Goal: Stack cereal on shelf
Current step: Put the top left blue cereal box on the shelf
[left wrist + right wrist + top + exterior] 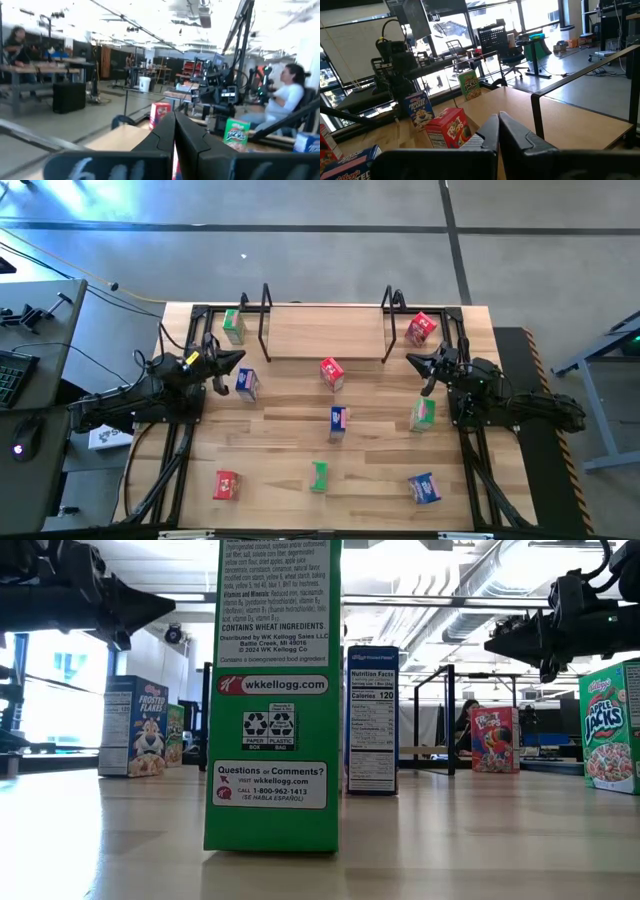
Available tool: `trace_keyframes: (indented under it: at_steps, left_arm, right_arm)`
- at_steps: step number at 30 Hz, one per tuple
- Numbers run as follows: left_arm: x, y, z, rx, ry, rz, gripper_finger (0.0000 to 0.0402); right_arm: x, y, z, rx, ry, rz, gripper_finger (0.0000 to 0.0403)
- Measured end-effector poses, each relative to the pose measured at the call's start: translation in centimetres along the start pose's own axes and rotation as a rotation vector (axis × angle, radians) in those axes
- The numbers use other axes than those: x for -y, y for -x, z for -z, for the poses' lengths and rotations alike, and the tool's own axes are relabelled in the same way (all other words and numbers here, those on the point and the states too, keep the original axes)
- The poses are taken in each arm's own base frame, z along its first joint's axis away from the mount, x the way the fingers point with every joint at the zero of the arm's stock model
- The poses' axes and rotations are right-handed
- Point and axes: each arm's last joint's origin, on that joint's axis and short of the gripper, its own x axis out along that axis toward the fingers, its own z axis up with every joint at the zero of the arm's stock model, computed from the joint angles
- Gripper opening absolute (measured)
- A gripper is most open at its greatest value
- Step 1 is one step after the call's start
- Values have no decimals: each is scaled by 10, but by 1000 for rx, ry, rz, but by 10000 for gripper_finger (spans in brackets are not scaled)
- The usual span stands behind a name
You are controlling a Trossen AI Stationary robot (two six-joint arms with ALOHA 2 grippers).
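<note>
You're looking at the very start — nothing is sitting on the light wooden shelf board with black wire end frames (pixel 325 332) yet; its top is showing bare in the high view. All nine small cardboard cereal boxes are standing off it, scattered over the plank tabletop (pixel 270 480).

The left gripper (pixel 238 358) is hovering at the table's left side with its fingers pressed together, gripping nothing. The right gripper (pixel 412 360) is hovering at the right side, pinched closed too and empty. The wrist views are showing the same: each pair of dark fingers is meeting at the tips.

Nearest picks: the blue box (pixel 246 384) is sitting just beside the left gripper, the green box (pixel 233 326) just outside the shelf's left frame. The red box (pixel 422 329) is standing beside the right frame, near the right gripper. Another red box (pixel 332 373) is waiting just in front of the shelf.

Next move, as a judgement — you'll be needing to spread one pair of fingers, drop over a near box, close on its narrow sides, then lift it clear of the wire frame onto the board.
</note>
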Motion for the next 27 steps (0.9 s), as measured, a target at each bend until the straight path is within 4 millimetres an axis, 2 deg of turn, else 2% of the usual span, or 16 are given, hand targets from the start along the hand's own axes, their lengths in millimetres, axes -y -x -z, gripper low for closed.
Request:
trace_keyframes:
  at_steps: [6,11,18,22,27]
  left_arm:
    - [0,0,-8,87,-3,-7,1]
    - [1,1,-17,172,121,12,1]
    - [2,3,-25,259,110,24,1]
    - [1,2,-22,229,174,-7,1]
    - [2,-1,-12,119,166,19,1]
  right_arm:
    - [0,0,0,-1,0,0,0]
    - [0,0,0,0,0,0,0]
    - [0,0,0,0,0,0,0]
    - [0,0,0,0,0,0,0]
    - [0,0,0,0,0,0,0]
